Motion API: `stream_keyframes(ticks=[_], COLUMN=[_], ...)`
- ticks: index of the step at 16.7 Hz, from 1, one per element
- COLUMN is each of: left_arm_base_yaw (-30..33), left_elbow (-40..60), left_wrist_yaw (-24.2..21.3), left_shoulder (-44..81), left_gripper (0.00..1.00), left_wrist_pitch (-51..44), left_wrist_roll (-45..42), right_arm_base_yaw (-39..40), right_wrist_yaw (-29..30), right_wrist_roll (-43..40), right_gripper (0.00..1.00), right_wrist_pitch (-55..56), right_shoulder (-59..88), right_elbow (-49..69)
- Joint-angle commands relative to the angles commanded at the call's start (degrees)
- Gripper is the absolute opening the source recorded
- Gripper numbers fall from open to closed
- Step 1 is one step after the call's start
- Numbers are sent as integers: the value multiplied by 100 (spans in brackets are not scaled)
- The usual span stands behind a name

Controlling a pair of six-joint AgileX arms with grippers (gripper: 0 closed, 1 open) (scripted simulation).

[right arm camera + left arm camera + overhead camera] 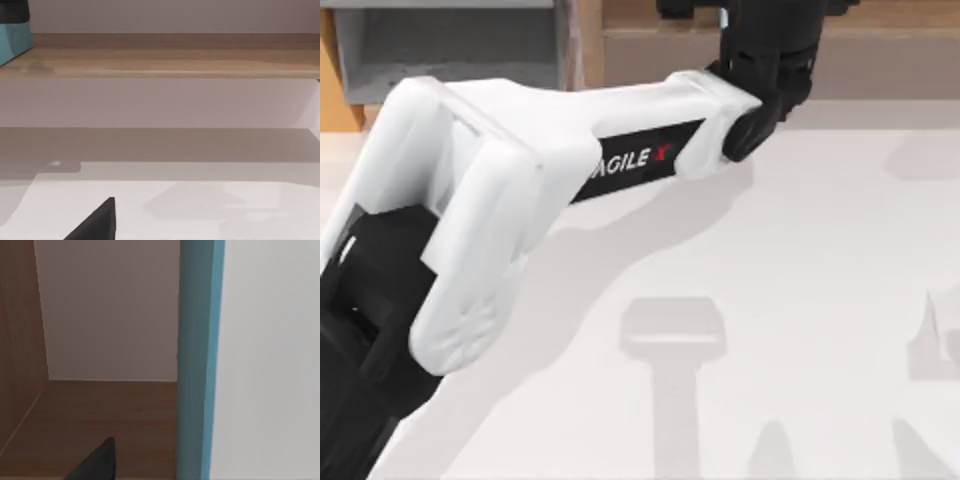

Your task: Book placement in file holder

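The left tool (765,40), grip impossible to judge, reaches the wooden shelf (880,45) beside the upright teal book (197,360)

My left arm (520,170) stretched from the near left toward the far middle, its black wrist (765,85) raised. Its pincer's finger (97,462) showed as a dark tip.

The left arm (620,140) bears "AGILE X" lettering, partly cut off.
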State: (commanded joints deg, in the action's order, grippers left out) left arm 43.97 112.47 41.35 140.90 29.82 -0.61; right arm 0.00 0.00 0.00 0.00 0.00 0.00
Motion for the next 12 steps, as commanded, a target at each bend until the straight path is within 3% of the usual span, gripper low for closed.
stream_keyframes(ticks=[2,12], left_arm_base_yaw=[0,0], left_elbow=[0,0], left_wrist_yaw=[0,0], left_shoulder=[0,0], left_gripper=[100,25], left_wrist_pitch=[0,0], left_wrist_roll=[0,0], right_arm_base_yaw=[0,0], right_wrist_yaw=[0,0], right_wrist_roll=[0,0], right_gripper=[100,100], right_wrist_pitch=[0,0], right_shoulder=[0,0], right_elbow=[0,0])
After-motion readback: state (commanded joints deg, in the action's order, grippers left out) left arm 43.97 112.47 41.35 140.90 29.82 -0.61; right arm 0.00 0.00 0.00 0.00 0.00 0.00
